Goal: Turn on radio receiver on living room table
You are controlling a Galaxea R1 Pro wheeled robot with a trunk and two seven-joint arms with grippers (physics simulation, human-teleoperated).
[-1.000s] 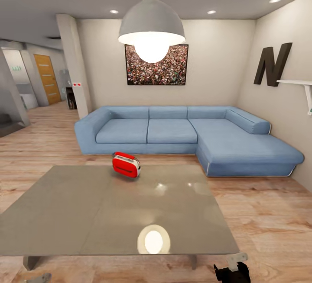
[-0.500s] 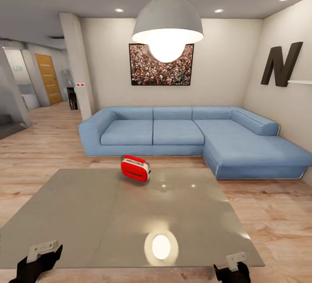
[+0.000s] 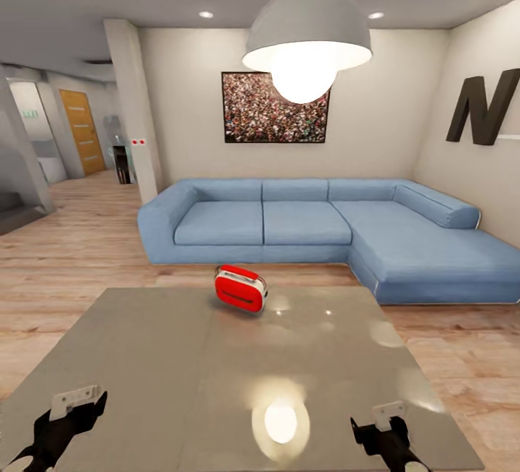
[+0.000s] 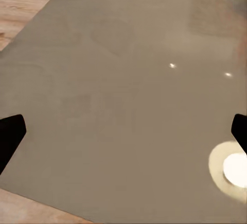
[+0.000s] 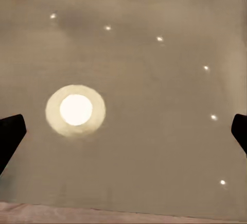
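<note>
The small red rounded radio receiver [image 3: 240, 289] is being supported at the far edge of the glossy grey square table [image 3: 144, 356]. The left gripper [image 4: 123, 131] and right gripper [image 5: 123, 131] are being held over the near tabletop, well apart from it, jaws spread wide and gripping nothing.

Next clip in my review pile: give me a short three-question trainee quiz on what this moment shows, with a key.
1. True or false: the radio receiver stands on the table, toward the edge nearest the sofa.
2. Multiple choice: in the wrist views, how do the left hand and right hand stand? A) both open above the table top B) left shut on the radio C) both resting on the sofa
3. Fill in: the bright round patch on the table top is a reflection of the hanging ____.

Key
1. True.
2. A: each wrist view shows the fingertips far apart with bare table between them.
3. lamp.
</note>
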